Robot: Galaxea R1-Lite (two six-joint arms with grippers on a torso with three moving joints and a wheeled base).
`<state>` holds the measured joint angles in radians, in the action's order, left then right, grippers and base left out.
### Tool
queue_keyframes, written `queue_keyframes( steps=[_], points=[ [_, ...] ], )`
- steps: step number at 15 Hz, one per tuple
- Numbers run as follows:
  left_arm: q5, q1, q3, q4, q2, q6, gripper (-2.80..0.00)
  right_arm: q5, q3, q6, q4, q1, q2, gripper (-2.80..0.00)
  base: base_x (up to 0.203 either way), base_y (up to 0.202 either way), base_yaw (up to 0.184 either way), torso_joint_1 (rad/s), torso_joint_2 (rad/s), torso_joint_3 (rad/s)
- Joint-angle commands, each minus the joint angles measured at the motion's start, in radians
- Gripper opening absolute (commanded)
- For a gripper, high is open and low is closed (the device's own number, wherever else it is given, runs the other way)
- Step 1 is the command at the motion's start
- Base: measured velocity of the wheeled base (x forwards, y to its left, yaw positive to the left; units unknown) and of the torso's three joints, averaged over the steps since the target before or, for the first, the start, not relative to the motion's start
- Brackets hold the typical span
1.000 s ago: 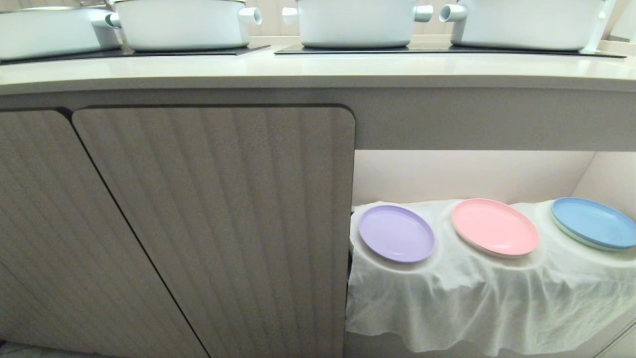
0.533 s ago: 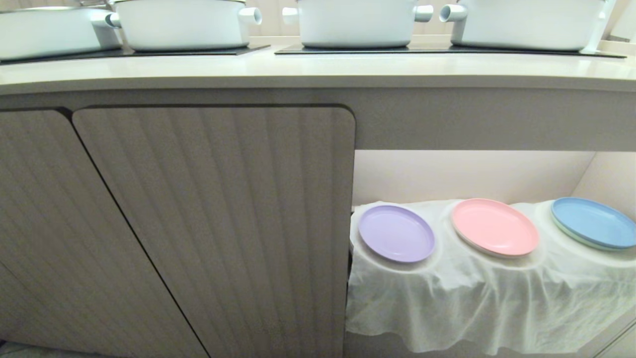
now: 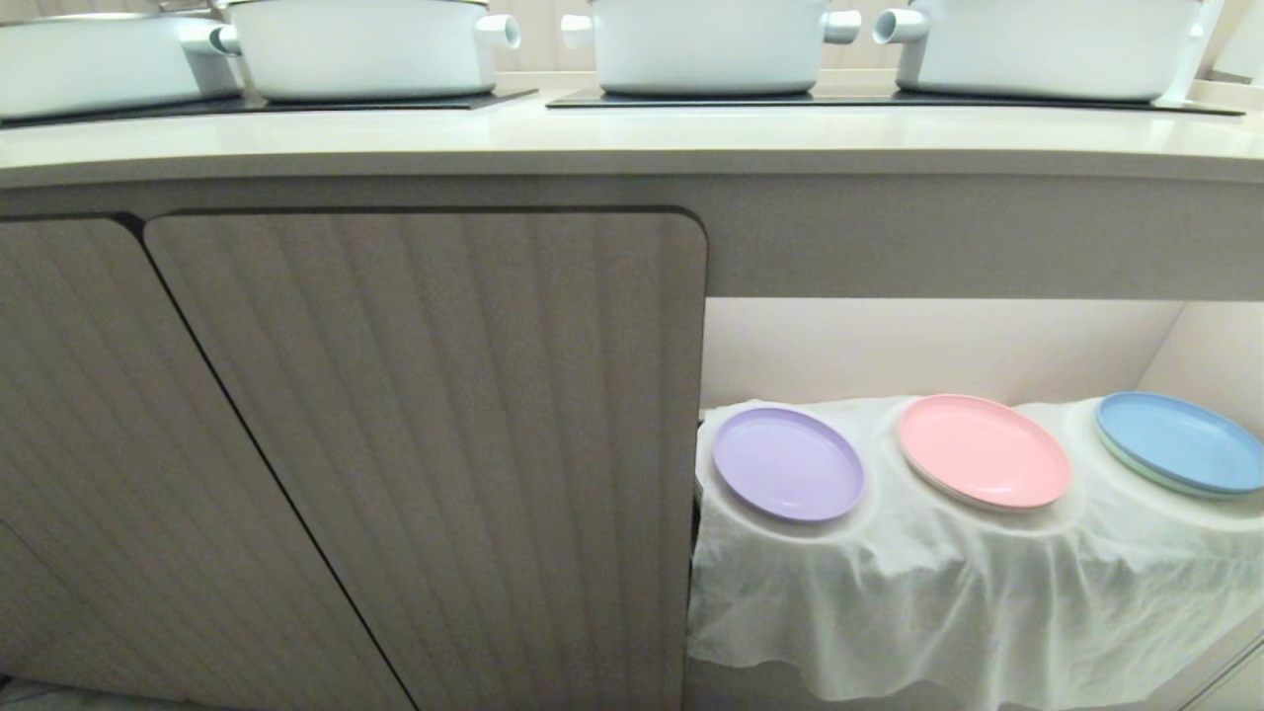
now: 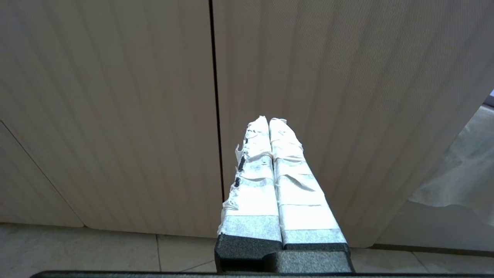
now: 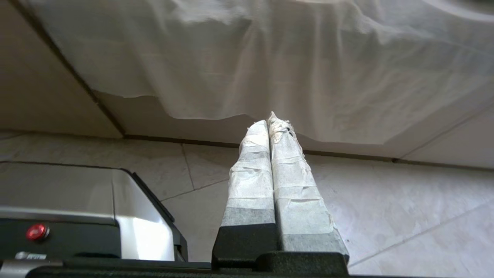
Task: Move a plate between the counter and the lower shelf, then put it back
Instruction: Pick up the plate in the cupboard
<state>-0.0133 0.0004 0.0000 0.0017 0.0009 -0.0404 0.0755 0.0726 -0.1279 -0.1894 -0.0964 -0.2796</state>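
From the head camera I see the plate (image 3: 788, 464), the lilac one, lying flat on the lower shelf (image 3: 948, 553), at the left end of the niche just beside the edge of the ribbed cabinet door (image 3: 425, 444); it rests on a round mound under the wrinkled white cloth (image 3: 889, 612), whose front hem hangs over the shelf edge. To its right sits the pink plate (image 3: 984, 451), near but not touching; the blue plate (image 3: 1180, 442) is further right, close to the niche's side wall. Above, the desk (image 3: 632, 133) runs across the whole view; white pots (image 3: 706, 44) stand on its black hob panels (image 3: 869, 99).

Neither arm shows in the head view. My left gripper (image 4: 269, 122) hangs low in front of the cabinet doors; its taped fingers (image 4: 251, 170) are pressed together with nothing between them. My right gripper (image 5: 269, 119) is low too, pointing toward the hanging hem of the cloth above the tiled floor (image 5: 386, 200); its fingers (image 5: 293, 170) are likewise closed flat against each other, holding nothing; a corner of the robot's base (image 5: 96, 216) with a red button shows beside it.
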Motion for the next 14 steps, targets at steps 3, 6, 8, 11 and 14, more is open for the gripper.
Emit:
queue_keyframes(
  steps=[3,6,8,11,14],
  points=[
    [0.000,0.000,0.000,0.000,0.001,-0.001,-2.80,0.002,0.000,-0.001,0.001,0.079,0.116,-2.80,0.000,0.000,0.000,0.000,0.00,0.000],
    [0.000,0.000,0.000,0.000,0.001,-0.002,-2.80,0.001,-0.007,-0.001,0.016,0.088,0.269,-2.80,0.000,0.000,0.000,0.000,0.00,0.000],
    [0.000,0.000,0.000,0.000,0.001,-0.001,-2.80,0.002,-0.034,0.001,0.091,0.091,0.278,-2.80,0.000,0.000,0.000,0.000,0.00,0.000],
    [0.000,0.000,0.000,0.000,0.001,-0.001,-2.80,0.001,-0.034,0.001,0.091,0.092,0.278,-2.80,0.000,0.000,0.000,0.000,0.00,0.000],
    [0.000,0.001,0.000,0.000,0.001,-0.001,-2.80,0.001,-0.034,0.001,0.091,0.092,0.278,-2.80,0.000,0.000,0.000,0.000,0.00,0.000]
  ],
)
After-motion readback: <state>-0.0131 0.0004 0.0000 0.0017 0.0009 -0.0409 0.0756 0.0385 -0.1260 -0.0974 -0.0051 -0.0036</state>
